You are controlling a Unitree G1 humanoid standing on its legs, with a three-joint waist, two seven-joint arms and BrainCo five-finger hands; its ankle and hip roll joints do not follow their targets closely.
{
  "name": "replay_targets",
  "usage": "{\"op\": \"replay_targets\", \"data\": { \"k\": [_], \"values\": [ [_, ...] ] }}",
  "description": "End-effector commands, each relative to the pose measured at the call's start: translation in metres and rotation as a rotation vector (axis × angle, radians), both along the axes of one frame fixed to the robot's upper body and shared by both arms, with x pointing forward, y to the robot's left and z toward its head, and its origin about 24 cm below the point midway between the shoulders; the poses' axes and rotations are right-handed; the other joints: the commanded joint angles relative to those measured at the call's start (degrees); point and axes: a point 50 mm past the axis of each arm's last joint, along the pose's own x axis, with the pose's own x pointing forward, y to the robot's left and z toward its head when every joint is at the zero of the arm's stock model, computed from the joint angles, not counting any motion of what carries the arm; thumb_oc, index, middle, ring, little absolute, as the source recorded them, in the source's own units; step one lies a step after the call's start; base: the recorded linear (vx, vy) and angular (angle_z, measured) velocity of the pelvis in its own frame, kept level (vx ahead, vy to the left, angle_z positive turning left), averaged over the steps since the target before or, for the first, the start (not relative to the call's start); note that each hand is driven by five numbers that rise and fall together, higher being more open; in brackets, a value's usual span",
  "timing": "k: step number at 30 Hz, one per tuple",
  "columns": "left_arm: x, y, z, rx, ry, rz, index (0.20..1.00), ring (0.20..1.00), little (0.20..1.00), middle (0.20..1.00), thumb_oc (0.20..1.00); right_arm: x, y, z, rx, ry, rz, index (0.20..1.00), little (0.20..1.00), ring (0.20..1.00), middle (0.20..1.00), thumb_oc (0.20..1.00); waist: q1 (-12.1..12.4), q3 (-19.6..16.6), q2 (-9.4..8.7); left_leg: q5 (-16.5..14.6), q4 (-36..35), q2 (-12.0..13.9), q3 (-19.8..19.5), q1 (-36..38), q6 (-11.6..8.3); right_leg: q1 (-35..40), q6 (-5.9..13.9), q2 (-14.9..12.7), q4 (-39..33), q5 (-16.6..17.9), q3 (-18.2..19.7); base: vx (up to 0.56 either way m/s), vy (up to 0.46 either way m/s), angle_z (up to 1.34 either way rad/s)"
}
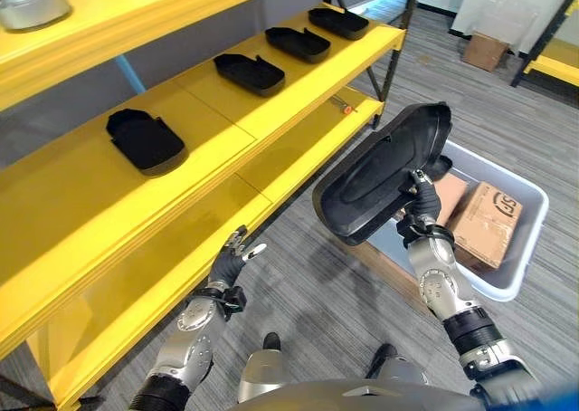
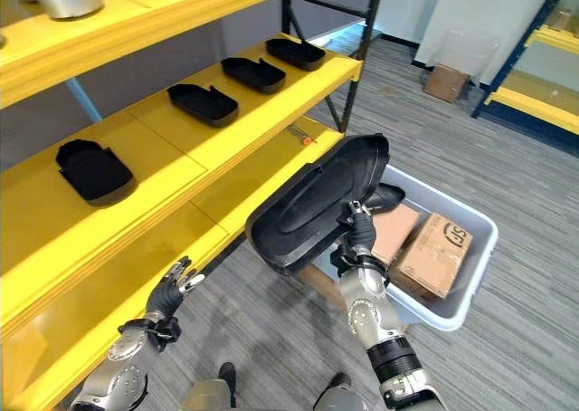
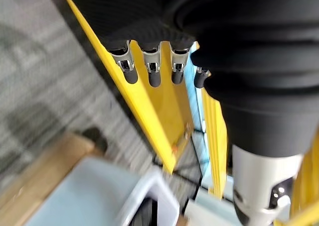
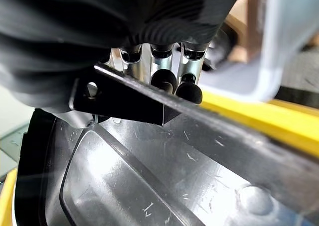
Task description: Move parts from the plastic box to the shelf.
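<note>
Left eye view: right hand (image 1: 418,214) fingers clamp black part (image 1: 384,171) by its edge, above plastic box (image 1: 520,239), off shelf (image 1: 298,94). Edge grip may slip; left hand (image 1: 231,262) open, idle.

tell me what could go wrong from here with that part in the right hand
The right hand pinches the big black part only at its edge, held tilted above the box, so it could twist or slip out. Swung toward the shelf, its long end might hit the shelf's yellow edge.
</note>
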Motion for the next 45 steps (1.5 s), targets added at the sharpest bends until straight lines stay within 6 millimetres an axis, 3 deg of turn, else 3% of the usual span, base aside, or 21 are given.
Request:
{"op": "replay_targets", "data": {
  "k": [1,3,5,6,7,8,9,11,12,13,14,15,18,31,32,34,35,38,42,44,45],
  "values": [
    [0.01,0.003,0.033,0.044,-0.178,-0.021,1.0,1.0,1.0,1.0,1.0,0.018,-0.001,0.052,0.054,-0.234,-0.019,0.2,0.2,0.2,0.2,0.2,0.92,0.21,-1.9,0.63,1.23,1.83,-1.61,-4.0,0.35,10.87,4.78,-1.71,-5.24,5.98,1.6,0.08,0.196,0.23],
    [0.013,0.007,0.038,0.059,-0.201,-0.007,1.0,1.0,1.0,1.0,1.0,0.018,0.002,0.054,0.069,-0.244,-0.016,0.2,0.2,0.2,0.2,0.2,2.02,0.38,-2.9,-1.19,3.91,0.19,-2.29,-5.67,1.15,11.61,5.63,-2.99,-5.71,8.52,1.02,0.1,0.269,0.27],
    [0.013,0.013,0.04,0.083,-0.209,0.015,1.0,1.0,1.0,1.0,1.0,0.018,0.008,0.056,0.098,-0.256,0.004,0.2,0.2,0.2,0.2,0.2,2.87,0.15,-3.76,-3.31,5.09,-1.89,-2.36,-5.89,3.04,11.14,6.58,-4.99,-4.41,14.01,1.87,0.11,0.28,0.31],
    [0.013,0.013,0.04,0.084,-0.209,0.016,1.0,1.0,1.0,1.0,1.0,0.018,0.008,0.056,0.099,-0.256,0.004,0.2,0.2,0.2,0.2,0.2,2.93,0.13,-3.86,-3.37,5.12,-2.0,-2.23,-5.9,3.15,11.05,6.71,-5.13,-4.4,14.12,2.02,0.08,0.208,0.42],
    [0.013,0.015,0.041,0.095,-0.211,0.019,1.0,1.0,1.0,1.0,1.0,0.018,0.01,0.056,0.109,-0.255,0.009,0.2,0.2,0.2,0.2,0.2,3.0,0.06,-3.98,-3.34,4.56,-3.01,-2.28,-5.59,3.89,10.73,7.17,-6.0,-3.75,17.25,2.76,0.05,0.355,0.34],
    [0.014,0.02,0.045,0.119,-0.225,0.034,1.0,1.0,1.0,1.0,1.0,0.02,0.019,0.059,0.127,-0.264,0.043,0.2,0.2,0.2,0.2,0.2,2.98,0.0,-3.33,-1.58,1.86,-3.84,-1.69,-4.14,5.4,8.37,5.73,-6.39,-1.22,18.31,3.86,0.04,0.348,0.26],
    [0.013,0.02,0.045,0.119,-0.225,0.034,1.0,1.0,1.0,1.0,1.0,0.02,0.019,0.059,0.127,-0.264,0.043,0.2,0.2,0.2,0.2,0.2,3.12,0.02,-3.37,-1.48,1.63,-3.84,-1.52,-3.99,5.4,8.21,5.73,-6.45,-1.08,18.26,4.09,0.07,0.395,0.04],
    [0.016,0.023,0.046,0.147,-0.232,0.034,1.0,1.0,1.0,1.0,1.0,0.016,0.021,0.057,0.139,-0.271,0.064,0.2,0.2,0.2,0.2,0.2,1.37,-0.54,-2.37,0.18,-3.03,-4.28,-2.95,-1.28,6.18,4.07,2.58,1.57,1.28,11.23,13.15,0.14,0.264,0.08],
    [0.018,0.022,0.046,0.147,-0.23,0.029,1.0,1.0,1.0,1.0,1.0,0.014,0.019,0.055,0.139,-0.268,0.059,0.2,0.2,0.2,0.2,0.2,-0.02,-0.85,-2.08,1.03,-4.76,-3.99,-3.89,-0.54,5.91,1.81,0.77,7.33,0.77,6.06,17.99,0.14,0.145,0.09],
    [0.018,0.022,0.046,0.144,-0.23,0.026,1.0,1.0,1.0,1.0,1.0,0.012,0.018,0.056,0.136,-0.271,0.063,0.2,0.2,0.2,0.2,0.2,-0.7,-0.64,-2.07,1.16,-5.09,-4.21,-4.74,0.33,5.79,0.93,0.36,10.28,0.18,3.62,20.47,0.17,0.111,0.44],
    [0.019,0.02,0.046,0.143,-0.23,0.023,1.0,1.0,1.0,1.0,1.0,0.01,0.019,0.055,0.144,-0.275,0.076,0.2,0.2,0.2,0.2,0.2,-2.18,-0.16,-2.45,1.98,-6.38,-5.15,-6.83,1.49,5.76,-1.82,-1.19,17.66,-1.53,1.4,25.77,0.15,0.08,0.81],
    [0.017,0.019,0.045,0.141,-0.227,0.019,1.0,1.0,1.0,1.0,1.0,0.008,0.017,0.052,0.148,-0.27,0.076,0.2,0.2,0.2,0.2,0.2,-2.9,-0.17,-3.12,2.32,-7.42,-6.11,-7.98,2.25,5.78,-1.77,-1.78,20.67,-3.85,1.18,27.77,0.12,0.055,1.06],
    [0.015,0.015,0.044,0.136,-0.23,0.01,1.0,1.0,1.0,1.0,1.0,0.001,0.012,0.045,0.164,-0.251,0.065,0.2,0.2,0.2,0.2,0.2,-3.48,-0.31,-4.44,2.6,-7.39,-8.18,-9.84,2.8,5.97,0.2,-3.29,23.65,-7.65,1.64,29.74,0.04,-0.006,0.66],
    [-0.011,0.011,0.03,0.076,-0.162,-0.006,1.0,1.0,1.0,1.0,1.0,-0.011,-0.006,0.014,0.128,-0.133,0.045,0.2,0.2,0.2,0.2,0.2,-3.94,-4.66,-3.33,1.85,-6.76,-9.36,-11.99,6.11,5.61,6.74,-4.2,22.52,-10.87,0.1,25.58,0.02,-0.033,0.26],
    [-0.008,0.011,0.032,0.073,-0.177,-0.009,1.0,1.0,1.0,1.0,1.0,-0.011,-0.011,0.018,0.123,-0.155,0.033,0.2,0.2,0.2,0.2,0.2,-4.0,-3.45,-3.44,0.24,0.05,-10.72,-11.66,3.34,4.5,6.04,-4.63,21.59,-9.91,-0.28,24.91,-0.11,0.011,0.25],
    [-0.005,0.009,0.033,0.068,-0.185,-0.017,1.0,1.0,1.0,1.0,1.0,-0.011,-0.014,0.02,0.115,-0.167,0.028,0.2,0.2,0.2,0.2,0.2,-4.48,-2.81,-3.31,-0.82,3.54,-10.61,-10.24,1.61,3.6,5.51,-4.9,21.16,-9.17,-0.52,23.91,-0.14,0.024,0.87],
    [0.0,0.008,0.035,0.062,-0.198,-0.018,1.0,1.0,1.0,1.0,1.0,-0.008,-0.015,0.027,0.108,-0.191,0.028,0.2,0.2,0.2,0.2,0.2,-4.93,-0.82,-3.89,-3.02,8.41,-6.68,-4.9,-0.34,3.0,4.77,-5.06,19.55,-7.2,-0.9,22.56,-0.13,0.035,1.2],
    [0.0,0.01,0.037,0.064,-0.204,-0.005,1.0,1.0,1.0,1.0,1.0,-0.007,-0.008,0.027,0.116,-0.187,0.051,0.2,0.2,0.2,0.2,0.2,-4.55,-0.58,-4.73,-2.2,7.9,0.66,-4.26,1.06,2.91,4.49,-4.7,18.22,-4.89,-2.07,22.86,-0.04,0.066,0.59],
    [0.006,0.012,0.043,0.053,-0.229,0.032,1.0,1.0,1.0,1.0,1.0,-0.007,-0.006,0.023,0.122,-0.165,0.046,0.2,0.2,0.2,0.2,0.2,-5.34,-1.29,-2.76,9.99,-2.97,13.74,-5.75,2.86,-0.18,0.52,-3.57,16.14,3.08,-6.11,21.9,0.03,0.186,-0.01],
    [0.013,0.009,0.043,0.038,-0.234,0.028,1.0,1.0,1.0,1.0,1.0,-0.008,-0.007,0.022,0.119,-0.161,0.036,0.2,0.2,0.2,0.2,0.2,-5.93,-1.1,-1.02,14.21,-8.52,16.47,-1.87,3.75,-2.21,-0.35,-2.79,14.54,6.54,-8.03,19.94,0.06,0.284,0.48],
    [0.014,0.008,0.04,0.024,-0.226,0.029,1.0,1.0,1.0,1.0,1.0,-0.009,-0.005,0.022,0.128,-0.163,0.048,0.2,0.2,0.2,0.2,0.2,-5.84,-1.24,-0.09,13.68,-10.11,16.61,-1.39,4.8,-2.93,-0.53,-2.22,14.02,8.07,-8.86,19.51,0.09,0.34,0.56]
  ]
}}
